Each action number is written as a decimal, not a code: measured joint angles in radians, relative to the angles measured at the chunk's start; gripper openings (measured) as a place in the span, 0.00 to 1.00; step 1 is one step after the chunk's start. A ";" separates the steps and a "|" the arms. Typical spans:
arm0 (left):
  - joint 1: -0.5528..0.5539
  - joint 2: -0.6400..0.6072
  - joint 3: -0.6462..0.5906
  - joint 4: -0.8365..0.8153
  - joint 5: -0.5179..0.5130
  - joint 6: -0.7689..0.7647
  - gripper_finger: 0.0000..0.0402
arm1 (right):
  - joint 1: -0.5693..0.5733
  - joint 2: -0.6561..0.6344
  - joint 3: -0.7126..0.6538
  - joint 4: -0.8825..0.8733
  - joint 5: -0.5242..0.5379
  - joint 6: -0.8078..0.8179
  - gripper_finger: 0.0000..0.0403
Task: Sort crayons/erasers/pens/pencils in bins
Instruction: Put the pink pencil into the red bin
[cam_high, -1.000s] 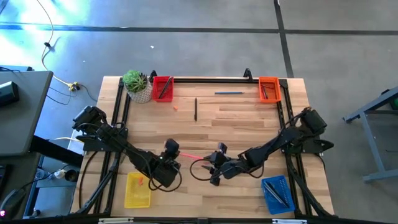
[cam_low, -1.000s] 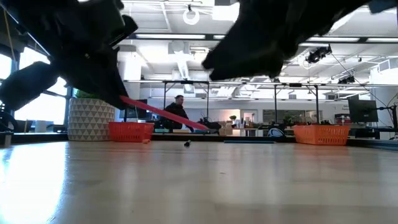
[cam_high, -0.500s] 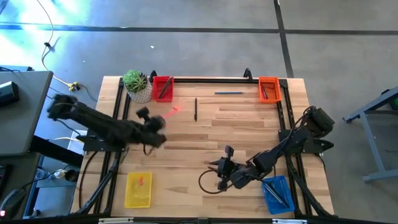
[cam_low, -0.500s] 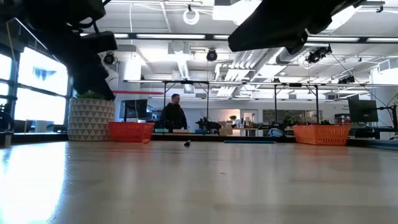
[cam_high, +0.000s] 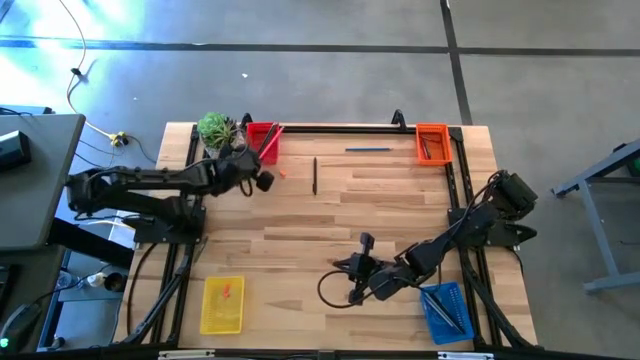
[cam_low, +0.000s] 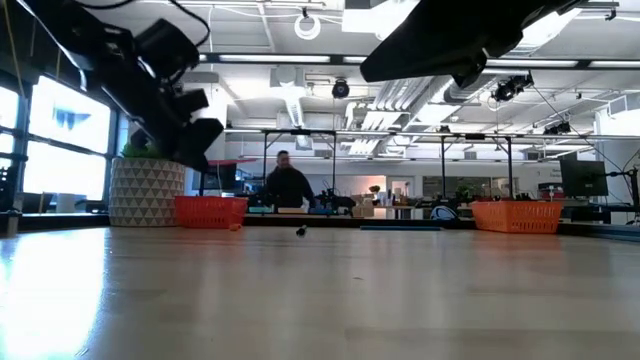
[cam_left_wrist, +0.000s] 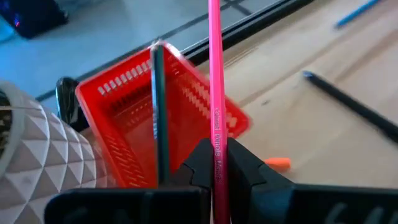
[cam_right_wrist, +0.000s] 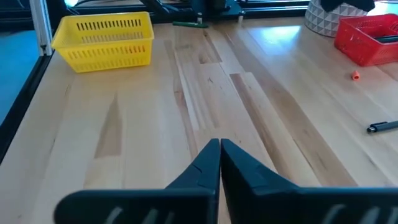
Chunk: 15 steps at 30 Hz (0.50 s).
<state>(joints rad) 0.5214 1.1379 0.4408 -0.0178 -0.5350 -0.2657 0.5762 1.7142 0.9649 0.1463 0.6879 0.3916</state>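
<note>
My left gripper (cam_high: 257, 178) is at the far left of the table, just in front of the red bin (cam_high: 262, 140), and is shut on a long pink pencil (cam_left_wrist: 214, 74). The pencil's free end reaches out over the red bin (cam_left_wrist: 134, 106), which holds a green pencil (cam_left_wrist: 158, 118). A short orange crayon (cam_high: 283, 172) lies on the table beside this bin. My right gripper (cam_high: 350, 282) hovers shut and empty near the table's near edge, in the middle. My left gripper pinches the pink pencil's shaft (cam_left_wrist: 216, 134) between its two fingers. The pencil runs forward along the fingers and sticks far out past their tips. The fingers slant down from the table's left side. The pencil is lifted clear of the table, above the red bin's rim.
A white pot with a plant (cam_high: 220, 135) stands left of the red bin. A black pen (cam_high: 314, 175) and a blue stick (cam_high: 368, 149) lie at the far middle. The orange bin (cam_high: 431, 142) is far right, the blue bin (cam_high: 443, 310) near right, the yellow bin (cam_high: 222, 305) near left.
My left gripper has swung from the table's near middle toward the far left, up to the red bin, rolling as it went and carrying the pink pencil clear of the table. My right gripper has drawn back slightly toward the near right.
</note>
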 joint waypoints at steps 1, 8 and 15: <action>0.025 0.021 0.000 0.016 0.011 0.000 0.01 | 0.000 0.000 0.000 0.000 -0.001 0.000 0.00; 0.137 0.143 0.000 0.159 0.062 -0.003 0.01 | 0.000 0.000 0.000 0.000 -0.010 -0.010 0.00; 0.177 0.208 0.000 0.290 0.047 0.011 0.01 | 0.000 0.000 0.000 0.001 -0.010 -0.016 0.00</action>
<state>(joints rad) 0.6986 1.3458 0.4412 0.2720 -0.4879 -0.2548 0.5766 1.7142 0.9646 0.1469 0.6777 0.3758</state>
